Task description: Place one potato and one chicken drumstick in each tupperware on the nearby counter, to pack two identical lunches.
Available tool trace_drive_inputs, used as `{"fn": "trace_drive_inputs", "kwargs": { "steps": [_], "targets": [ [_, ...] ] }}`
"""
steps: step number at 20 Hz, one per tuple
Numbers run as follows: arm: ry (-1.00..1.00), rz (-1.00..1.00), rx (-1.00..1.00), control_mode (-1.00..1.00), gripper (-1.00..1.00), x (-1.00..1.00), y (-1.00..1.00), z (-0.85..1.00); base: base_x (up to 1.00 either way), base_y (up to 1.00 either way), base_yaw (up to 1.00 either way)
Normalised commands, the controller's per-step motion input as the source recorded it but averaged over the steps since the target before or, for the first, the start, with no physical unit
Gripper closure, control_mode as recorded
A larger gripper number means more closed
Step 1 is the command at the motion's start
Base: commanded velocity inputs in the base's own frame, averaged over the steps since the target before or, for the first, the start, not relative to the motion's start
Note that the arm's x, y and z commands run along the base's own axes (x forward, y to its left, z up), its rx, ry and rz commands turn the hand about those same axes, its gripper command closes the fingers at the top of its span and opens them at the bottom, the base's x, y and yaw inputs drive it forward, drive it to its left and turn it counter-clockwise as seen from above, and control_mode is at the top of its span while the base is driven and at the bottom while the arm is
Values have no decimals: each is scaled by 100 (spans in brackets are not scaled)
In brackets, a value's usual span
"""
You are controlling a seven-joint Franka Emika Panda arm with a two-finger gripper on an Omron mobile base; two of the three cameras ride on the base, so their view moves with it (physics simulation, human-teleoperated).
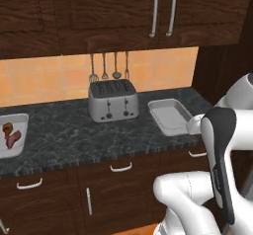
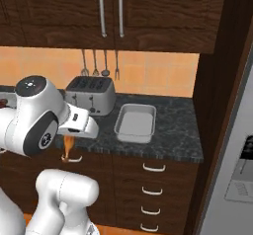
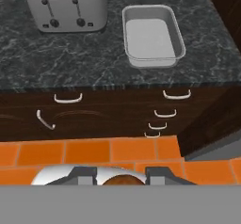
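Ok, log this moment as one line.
gripper: shut on chicken drumstick | tupperware right of toaster: empty | stage: carrying, short of counter

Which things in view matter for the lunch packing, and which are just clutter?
Job:
- drumstick, held in the fingers
- tupperware, nothing in it yet
- counter

Clutter:
- toaster
- hanging utensils
- wall cabinets
- drawers
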Motion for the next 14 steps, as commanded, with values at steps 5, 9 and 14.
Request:
{"fn": "trace_drive_inputs", "kwargs": {
  "steps": [5,9,14],
  "targets": [
    [0,-1,0,-100,100,15,-10,-3,34,1,-1],
    [0,-3,0,-100,100,87,-33,-3,0,0,0],
    [1,-1,0,-100,100,98,-15,-14,0,0,0]
  ]
}}
